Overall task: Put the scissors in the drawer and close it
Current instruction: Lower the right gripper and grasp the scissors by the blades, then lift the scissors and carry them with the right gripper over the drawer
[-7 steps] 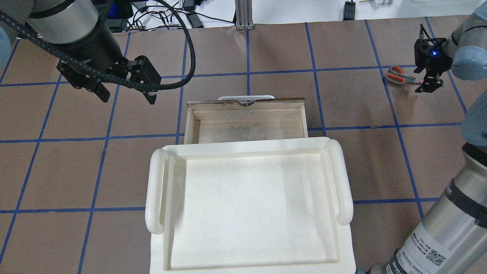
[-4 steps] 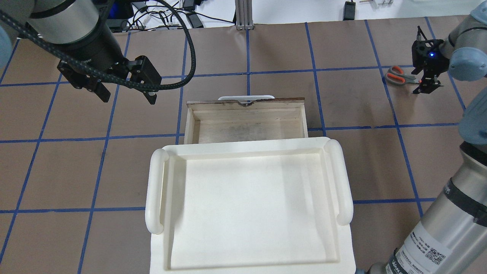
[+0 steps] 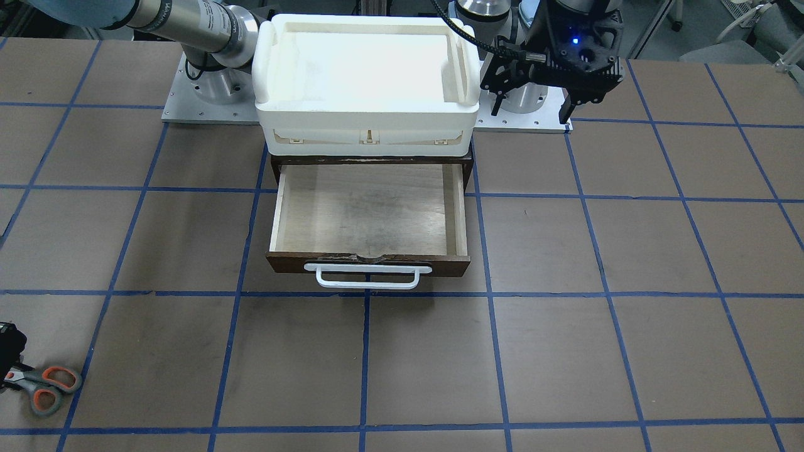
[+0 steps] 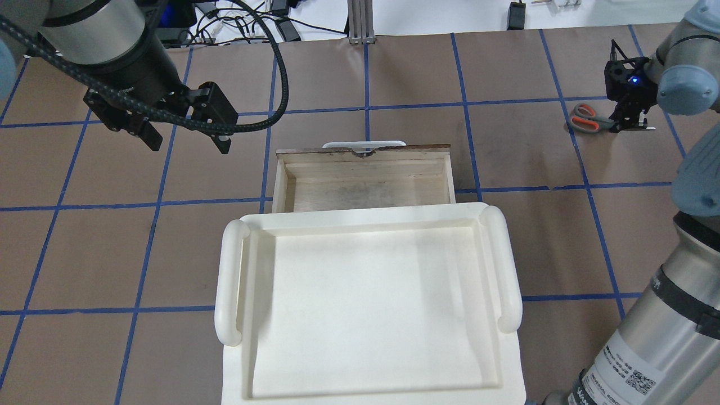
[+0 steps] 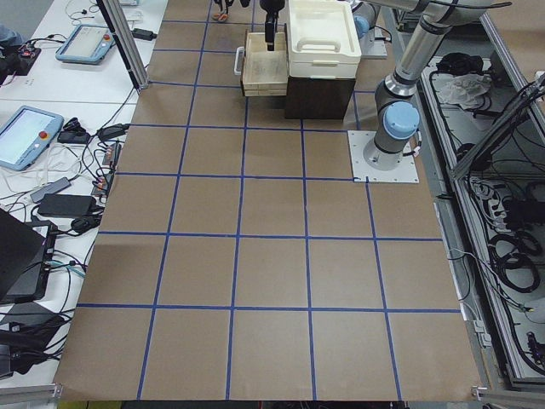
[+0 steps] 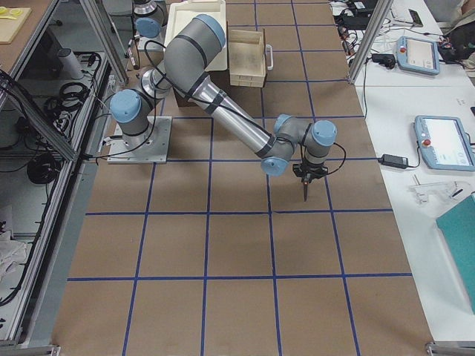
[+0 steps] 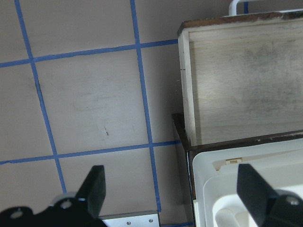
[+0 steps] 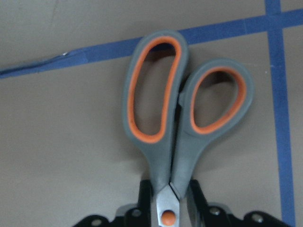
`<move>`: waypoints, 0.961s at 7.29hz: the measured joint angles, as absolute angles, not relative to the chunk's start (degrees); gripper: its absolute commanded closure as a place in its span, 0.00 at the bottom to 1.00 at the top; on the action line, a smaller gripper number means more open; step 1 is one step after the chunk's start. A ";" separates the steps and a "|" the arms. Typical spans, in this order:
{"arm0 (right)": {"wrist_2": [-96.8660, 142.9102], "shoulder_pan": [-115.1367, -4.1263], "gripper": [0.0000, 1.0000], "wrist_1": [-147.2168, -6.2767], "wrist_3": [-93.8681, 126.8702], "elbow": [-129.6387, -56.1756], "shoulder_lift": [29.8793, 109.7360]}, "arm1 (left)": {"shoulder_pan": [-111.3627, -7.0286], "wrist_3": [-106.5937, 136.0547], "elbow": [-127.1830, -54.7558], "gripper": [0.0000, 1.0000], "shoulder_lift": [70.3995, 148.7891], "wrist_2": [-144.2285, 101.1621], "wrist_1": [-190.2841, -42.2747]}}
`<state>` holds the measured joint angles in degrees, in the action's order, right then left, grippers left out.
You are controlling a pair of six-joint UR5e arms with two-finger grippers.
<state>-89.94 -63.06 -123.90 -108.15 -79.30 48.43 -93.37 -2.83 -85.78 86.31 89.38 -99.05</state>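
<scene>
The scissors [image 4: 588,117] lie flat on the table at the far right, grey-and-orange handles pointing left. They also show in the front view [image 3: 47,386] at its bottom left corner. My right gripper [image 4: 625,125] is down over the blades. In the right wrist view the fingers [image 8: 144,196] press against both sides of the scissors [image 8: 180,127] at the pivot. The drawer [image 4: 365,150] is pulled open and empty, its white handle [image 3: 367,276] facing away from me. My left gripper [image 4: 187,140] is open and empty, above the table left of the drawer [image 7: 246,71].
A white plastic tray [image 4: 360,216] sits on top of the dark cabinet that holds the drawer, and shows in the front view [image 3: 367,113] too. Blue tape lines grid the brown table. Cables and equipment lie beyond the far edge.
My right gripper has closed in on the scissors' blades, and its fingers now sit against them. The left arm and the drawer have not moved.
</scene>
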 measured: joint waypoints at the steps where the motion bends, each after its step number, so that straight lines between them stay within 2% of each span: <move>1: -90.63 -63.58 1.00 -123.13 -108.09 -79.29 49.34 | -93.36 -2.85 -85.78 0.00 86.31 89.38 -99.05; 4: -90.53 -64.11 1.00 -117.22 -107.42 -79.28 54.18 | -93.34 -2.82 -85.78 0.00 86.31 89.38 -99.13; 7: -89.24 -66.22 1.00 -103.64 -102.32 -79.28 65.07 | -93.34 -2.81 -85.78 0.00 86.22 89.38 -99.24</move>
